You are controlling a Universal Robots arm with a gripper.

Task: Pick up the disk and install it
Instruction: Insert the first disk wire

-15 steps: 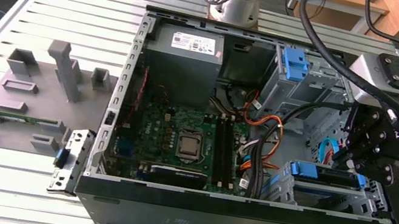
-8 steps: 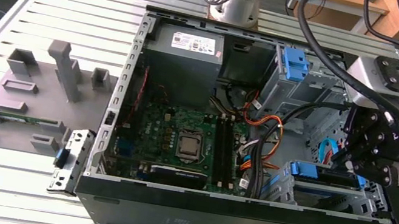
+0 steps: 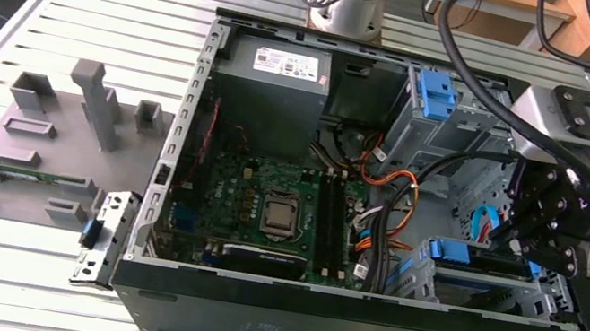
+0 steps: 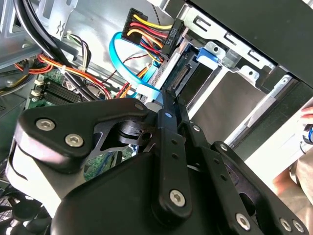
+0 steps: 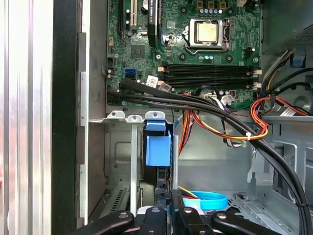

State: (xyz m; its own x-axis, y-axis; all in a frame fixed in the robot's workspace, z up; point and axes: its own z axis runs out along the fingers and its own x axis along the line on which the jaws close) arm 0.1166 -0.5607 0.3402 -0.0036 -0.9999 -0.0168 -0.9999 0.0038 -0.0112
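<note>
Disk (image 5: 157, 147) edge-on in bay (mostly hidden), pincer (image 5: 168, 208) beside.

1. Bright, even daylight floods the exterior view; the slatted metal table (image 3: 78, 18) shines pale, nearly washed out at its far left
2. Inside the open computer case (image 3: 364, 324) shadows are soft, deepest under the black front wall
3. In the second wrist view the black hand (image 4: 168, 105) looms close and slightly soft, with glare on the grey metal beyond
4. In the first wrist view the motherboard (image 5: 186, 49) is crisp and evenly lit
</note>
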